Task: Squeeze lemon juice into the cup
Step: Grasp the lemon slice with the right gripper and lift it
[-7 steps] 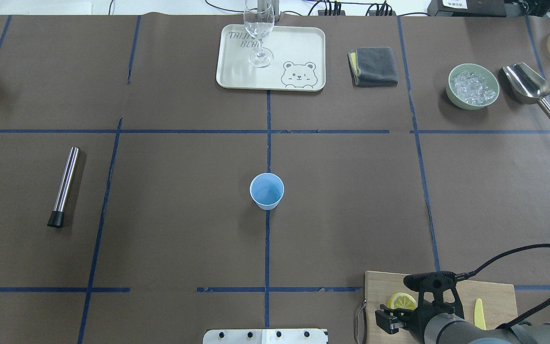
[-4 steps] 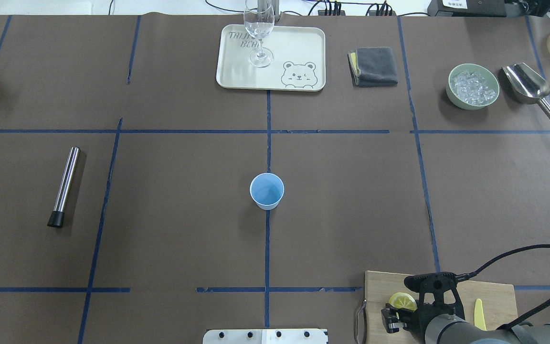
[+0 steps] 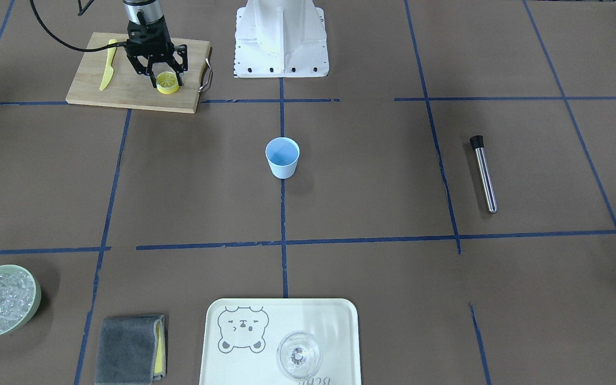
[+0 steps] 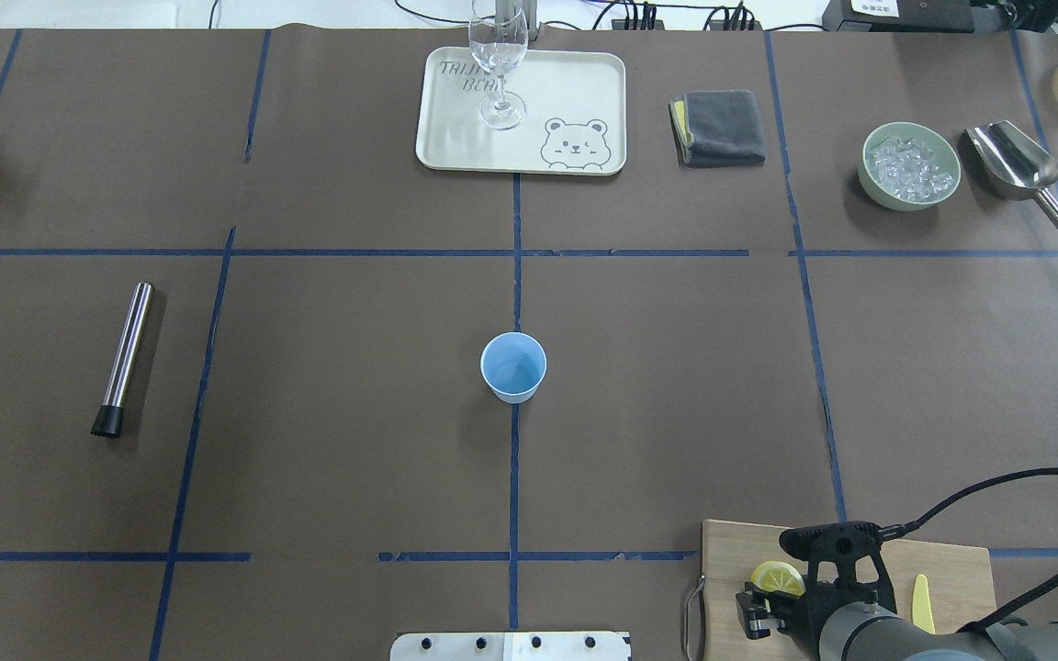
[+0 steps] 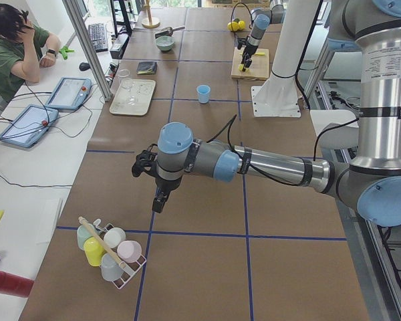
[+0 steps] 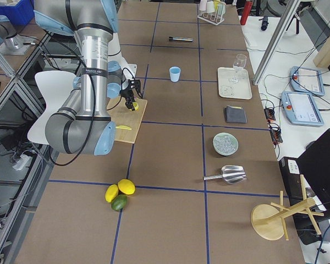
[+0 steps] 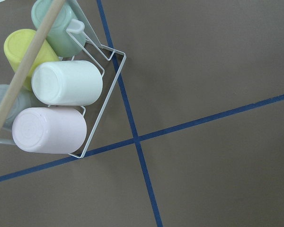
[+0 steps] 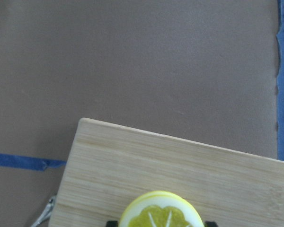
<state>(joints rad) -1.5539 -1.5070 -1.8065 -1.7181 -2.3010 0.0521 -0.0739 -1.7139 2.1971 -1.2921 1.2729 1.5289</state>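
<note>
right tool has its jaws closed on the lemon on the board; cup sits well apart, out mid tabletop.

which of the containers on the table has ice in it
The pale green bowl beside the metal scoop; the blue cup and wine glass look empty.

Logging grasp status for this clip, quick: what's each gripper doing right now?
Left gripper: empty; whether open or closed cannot be told.
Right gripper: closed on, gripping the lemon.
</note>
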